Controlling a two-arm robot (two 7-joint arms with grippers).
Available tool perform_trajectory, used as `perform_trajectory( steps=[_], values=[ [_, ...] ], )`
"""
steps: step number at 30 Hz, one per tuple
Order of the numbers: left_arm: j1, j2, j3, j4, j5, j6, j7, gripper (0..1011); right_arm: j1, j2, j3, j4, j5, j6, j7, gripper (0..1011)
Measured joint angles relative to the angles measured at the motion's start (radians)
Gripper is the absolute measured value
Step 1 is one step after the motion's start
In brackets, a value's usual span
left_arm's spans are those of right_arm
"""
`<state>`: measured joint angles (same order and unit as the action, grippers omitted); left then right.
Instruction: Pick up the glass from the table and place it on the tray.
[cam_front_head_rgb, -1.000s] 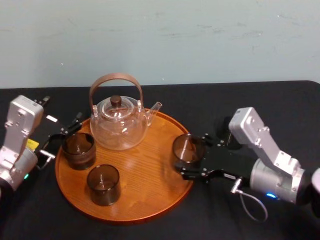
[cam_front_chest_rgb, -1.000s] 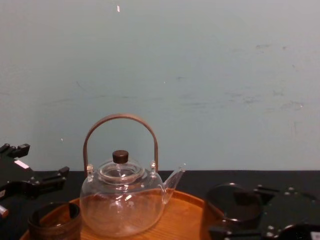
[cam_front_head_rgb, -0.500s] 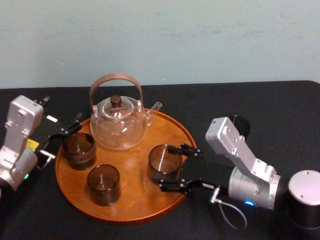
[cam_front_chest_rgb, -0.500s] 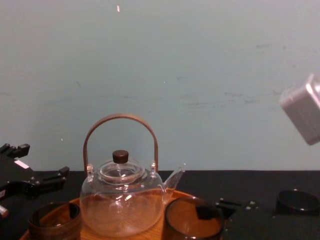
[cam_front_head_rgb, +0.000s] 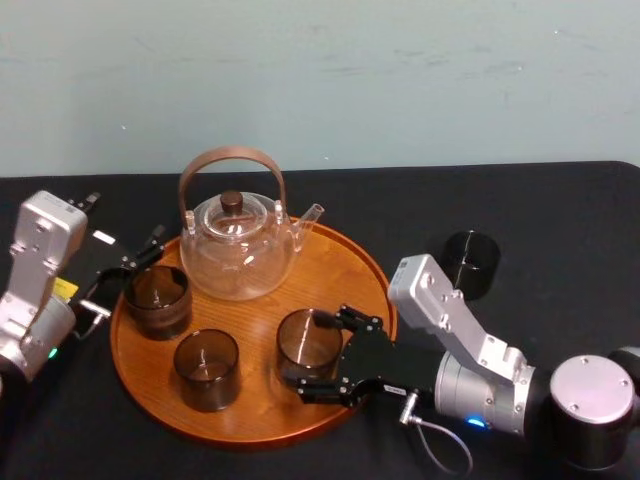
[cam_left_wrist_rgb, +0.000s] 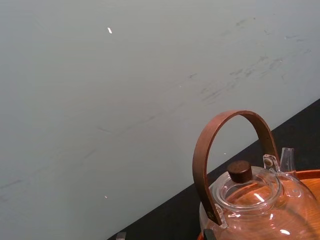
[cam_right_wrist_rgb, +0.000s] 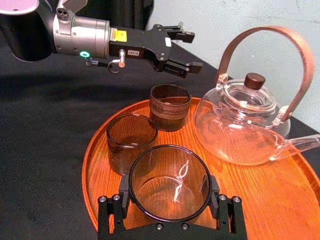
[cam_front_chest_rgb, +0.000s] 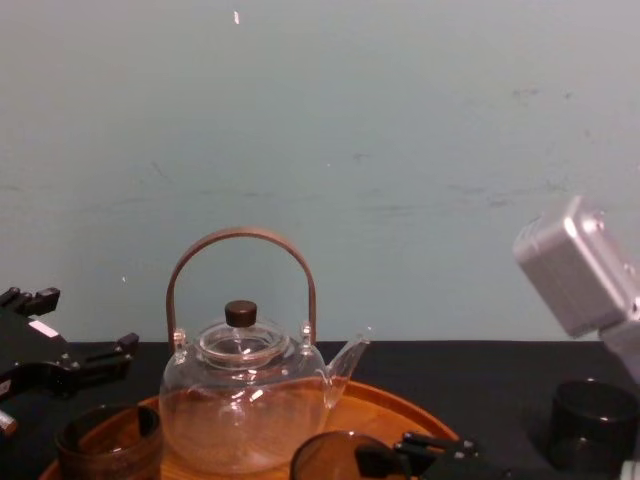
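The task is almost finished, as far as I can judge. The glass (cam_right_wrist_rgb: 169, 184) is no longer over the black counter (cam_front_head_rgb: 560, 215); it is inside the rim of the round wooden tray (cam_front_head_rgb: 345, 265), in the near right part. The right end effector (cam_front_head_rgb: 315, 350) holds it from the right side, with one finger pressed on each outer side, so the jaws pinch the glass. In the right wrist view the glass stands upright and the wood shows through its bottom. I cannot tell if the base already touches the tray or hangs just above it.

On the tray there are also the clear glass teapot (cam_front_head_rgb: 238, 250) at the far side, a thick-rimmed brown cup (cam_front_head_rgb: 157, 298) at the left and a second dark tumbler (cam_front_head_rgb: 207, 368) at the near left. The held glass is just beside this tumbler, but apart from it.

The left end effector (cam_right_wrist_rgb: 192, 50) is at the left edge of the tray, near the thick-rimmed cup, with its fingers spread and holding nothing.

What is left, I think: to lower the glass fully if needed, to open the right jaws, and to draw the arm back without pushing the glass against its neighbour.
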<state>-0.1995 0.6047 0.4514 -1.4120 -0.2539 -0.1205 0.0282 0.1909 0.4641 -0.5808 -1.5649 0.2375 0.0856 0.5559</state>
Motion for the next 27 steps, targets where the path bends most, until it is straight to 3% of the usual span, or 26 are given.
perform_trajectory(
  steps=[27],
  values=[
    [0.000, 0.000, 0.000, 0.000, 0.000, 0.000, 0.000, 1001, 0.023, -0.033, -0.012, 0.089, -0.020, -0.011, -0.007, 912]
  ],
)
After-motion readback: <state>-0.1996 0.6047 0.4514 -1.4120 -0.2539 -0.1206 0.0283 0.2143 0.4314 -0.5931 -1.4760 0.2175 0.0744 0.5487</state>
